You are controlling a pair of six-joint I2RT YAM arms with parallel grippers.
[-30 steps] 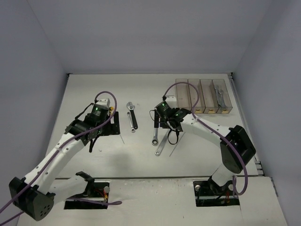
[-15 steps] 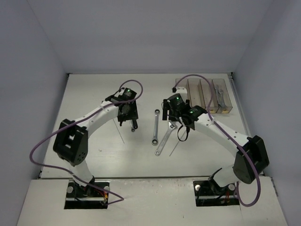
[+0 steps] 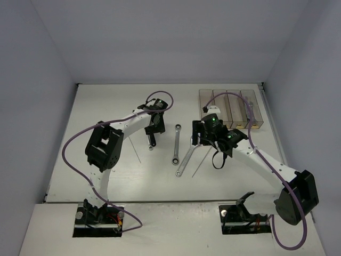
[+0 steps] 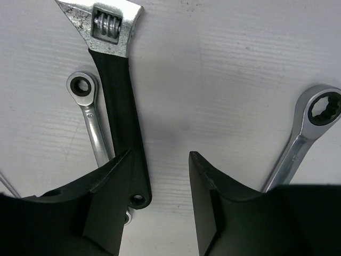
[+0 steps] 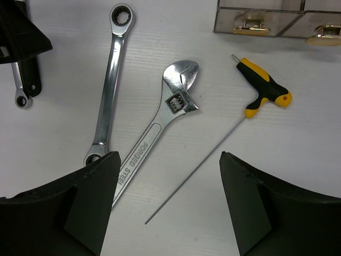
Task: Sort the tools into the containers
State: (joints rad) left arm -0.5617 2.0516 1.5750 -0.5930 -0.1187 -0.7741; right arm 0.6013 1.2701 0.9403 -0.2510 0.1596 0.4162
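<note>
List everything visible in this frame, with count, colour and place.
bins: four, clear brownish, in a row at the table's far right
binned wrench: one, silver, in the rightmost bin
black-handled spanner: one, silver head, mid-table
small ratchet wrench: one, silver, alongside that spanner
long ring wrench: one, silver, mid-table
adjustable wrench: one, silver, beside the ring wrench
T-handle driver: one, yellow-black handle, in front of the bins
thin rod: one, left of the spanner, handle hidden
table: one, white
left tool: black, part shut, above the spanner's handle end
right tool: black, open, above the adjustable wrench
</note>
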